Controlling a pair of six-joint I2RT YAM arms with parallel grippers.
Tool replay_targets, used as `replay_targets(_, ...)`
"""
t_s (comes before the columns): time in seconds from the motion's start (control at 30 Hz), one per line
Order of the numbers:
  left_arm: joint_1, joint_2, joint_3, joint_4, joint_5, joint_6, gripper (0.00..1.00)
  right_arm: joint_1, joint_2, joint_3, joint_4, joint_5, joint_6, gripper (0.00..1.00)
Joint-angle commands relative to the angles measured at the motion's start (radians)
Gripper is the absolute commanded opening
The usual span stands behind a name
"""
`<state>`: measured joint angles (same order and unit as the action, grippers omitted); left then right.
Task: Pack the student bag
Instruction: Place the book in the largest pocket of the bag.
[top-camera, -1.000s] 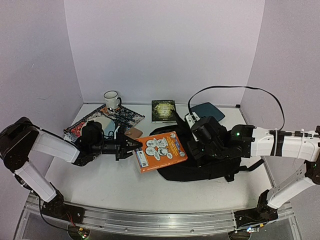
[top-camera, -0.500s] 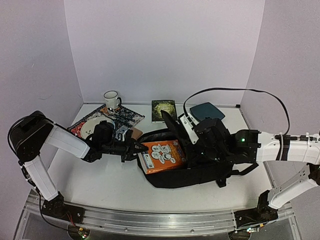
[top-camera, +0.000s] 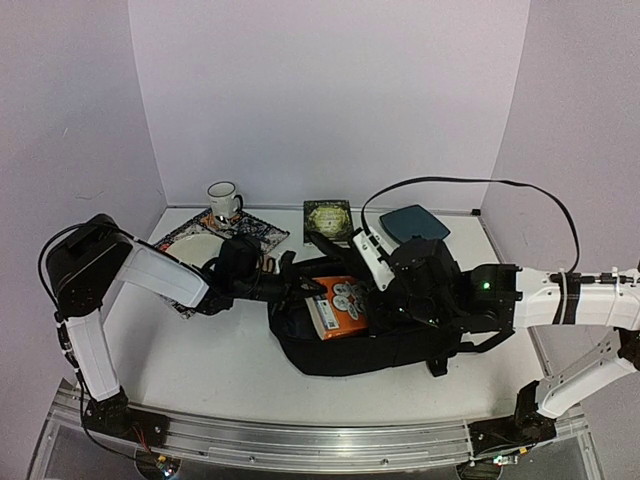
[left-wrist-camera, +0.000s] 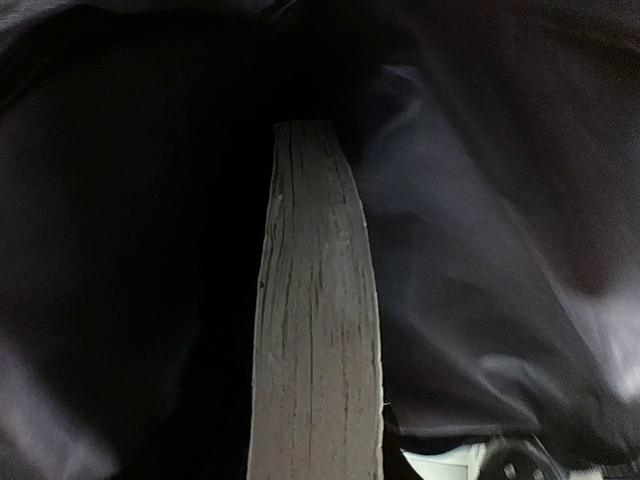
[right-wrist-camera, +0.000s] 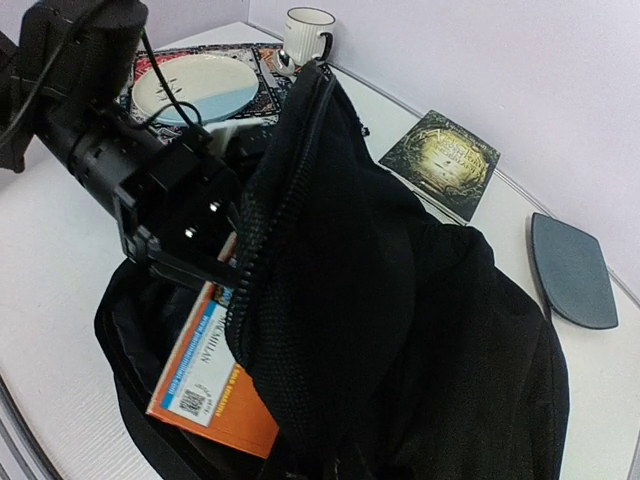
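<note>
The black backpack (top-camera: 400, 345) is covering part of the orange book (top-camera: 338, 308), its raised flap is totally blocking the right gripper (top-camera: 385, 288) fingers in the right wrist view, and the left wrist view is showing mostly blurry dark fabric, with the book's page edge (left-wrist-camera: 315, 320) getting cut off at the bottom.

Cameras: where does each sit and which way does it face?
Top external: above, behind the bases, looking down; left arm, right arm show.
Left wrist: inside the student bag, facing page edge of the orange book; jaws not discernible.
Right wrist: above the student bag, facing the mug; left arm shows.
All share the orange book.
</note>
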<state>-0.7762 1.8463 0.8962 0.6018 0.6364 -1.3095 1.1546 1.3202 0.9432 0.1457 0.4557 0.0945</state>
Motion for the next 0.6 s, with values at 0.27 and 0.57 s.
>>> replay_targets(0.27,-0.109,0.178,0.236,0.121,-0.139,-0.052,0.00,0.050,0.028,0.032,0.148,-0.001,-0.033,0.00)
replay_targets(0.57,-0.183,0.277,0.284,0.144,-0.226,-0.059,0.11,0.056,0.008,-0.017,0.137,0.060,-0.006,0.00)
